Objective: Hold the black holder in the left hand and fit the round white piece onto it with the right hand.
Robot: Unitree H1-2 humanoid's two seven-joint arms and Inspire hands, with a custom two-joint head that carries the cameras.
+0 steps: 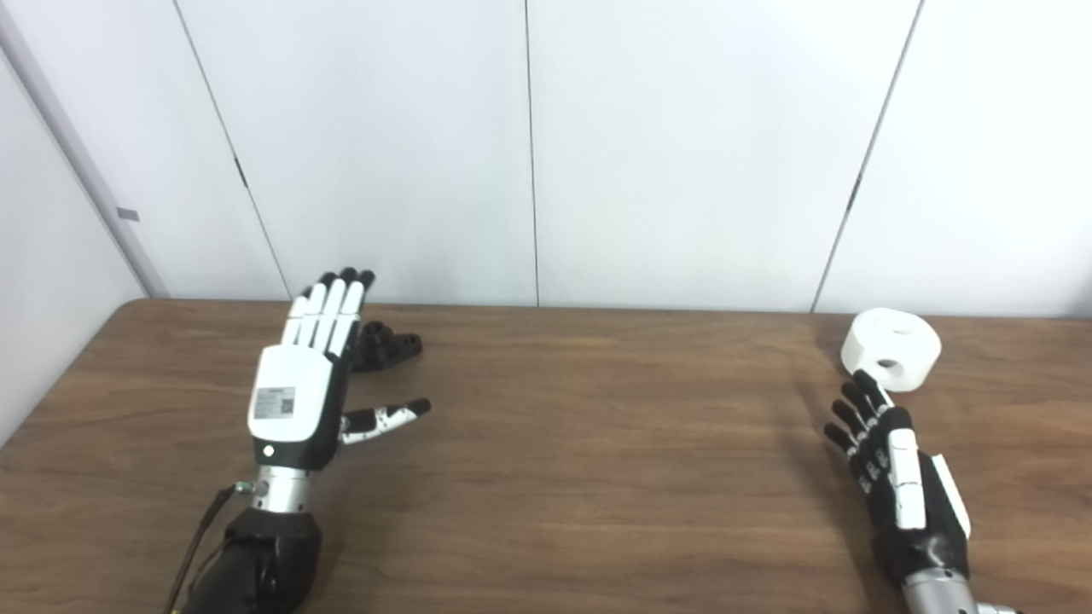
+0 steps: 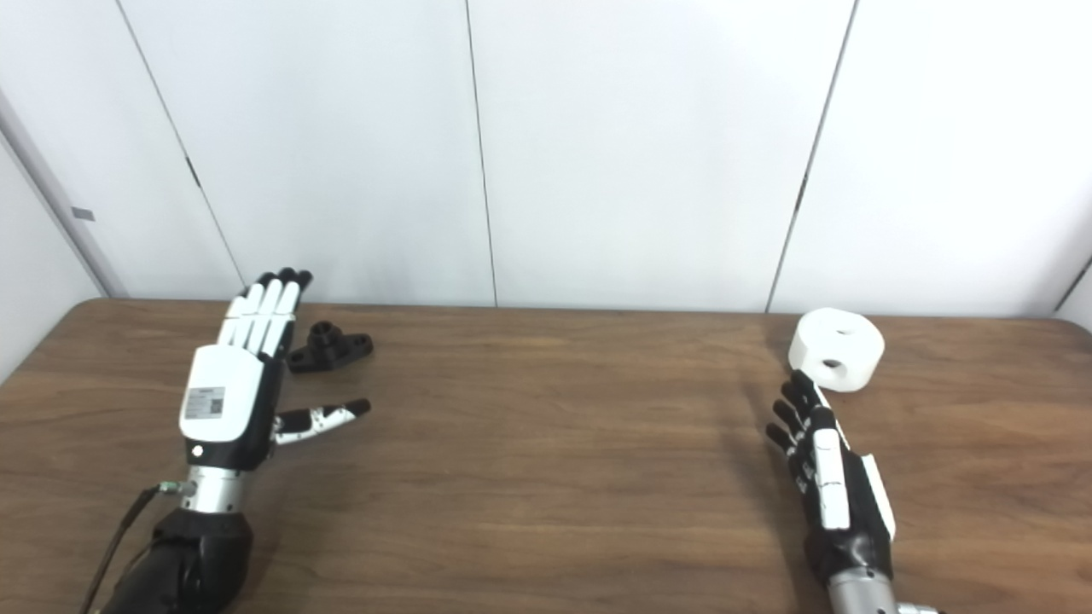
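The left hand [image 2: 223, 388], fingers spread and holding nothing, bears an unreadable label; the black holder [image 2: 331, 347] lies just beside it. The right hand [image 2: 829, 477], likewise spread, nears the round white piece [image 2: 836, 349].

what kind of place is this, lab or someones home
Most likely a lab or test room, not a home. A bare wood-grain table stands against plain white wall panels, and on it lie only a black holder and a round white piece, each near an open robot hand.

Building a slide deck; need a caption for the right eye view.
Both open hands, left hand and right hand, near the black holder and round white piece on the table.
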